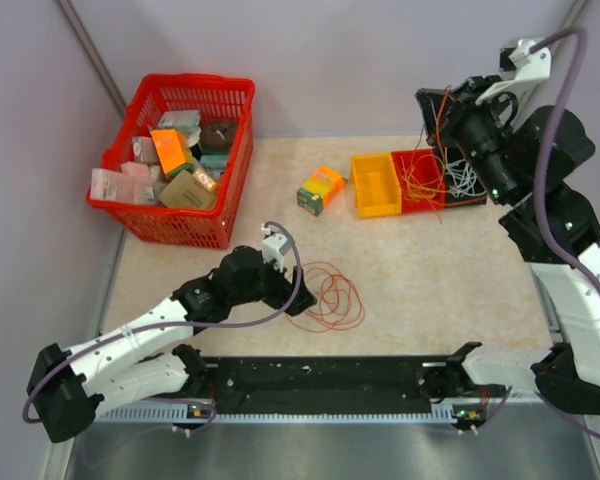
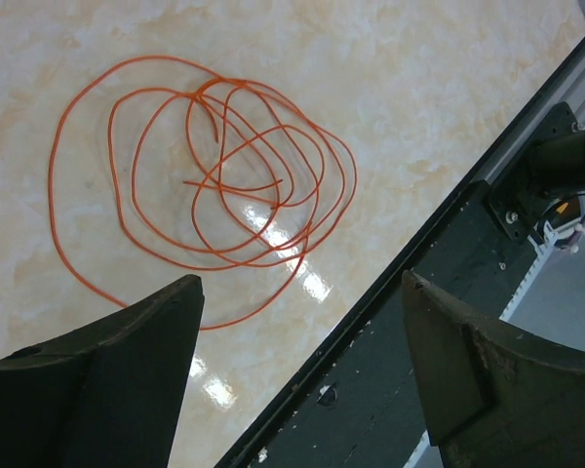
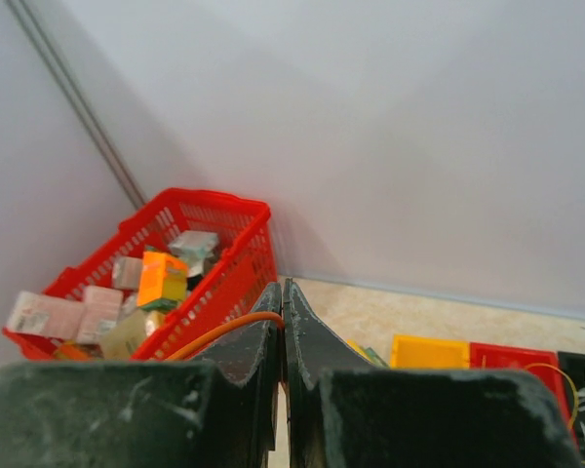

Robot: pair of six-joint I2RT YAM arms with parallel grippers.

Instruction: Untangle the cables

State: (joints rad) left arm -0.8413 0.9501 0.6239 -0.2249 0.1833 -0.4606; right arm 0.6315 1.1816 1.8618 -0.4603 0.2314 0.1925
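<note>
A loose coil of thin orange-red cable (image 1: 326, 298) lies flat on the table, and in the left wrist view this coil (image 2: 219, 180) sits just ahead of the fingers. My left gripper (image 1: 283, 290) (image 2: 300, 283) hovers at the coil's near-left edge, open, with nothing between its jaws. My right gripper (image 1: 440, 104) (image 3: 283, 285) is raised at the back right, shut on an orange cable (image 3: 224, 331) that hangs down towards the bins. More orange and yellow cables (image 1: 421, 178) lie in the red bin, and white cables (image 1: 465, 180) in the black one.
A red basket (image 1: 230, 150) full of small packets stands at the back left. A small orange-and-green box (image 1: 321, 189) sits mid-table beside a yellow bin (image 1: 375, 183). A black rail (image 1: 320, 385) runs along the near edge, seen close under the left gripper (image 2: 439, 322).
</note>
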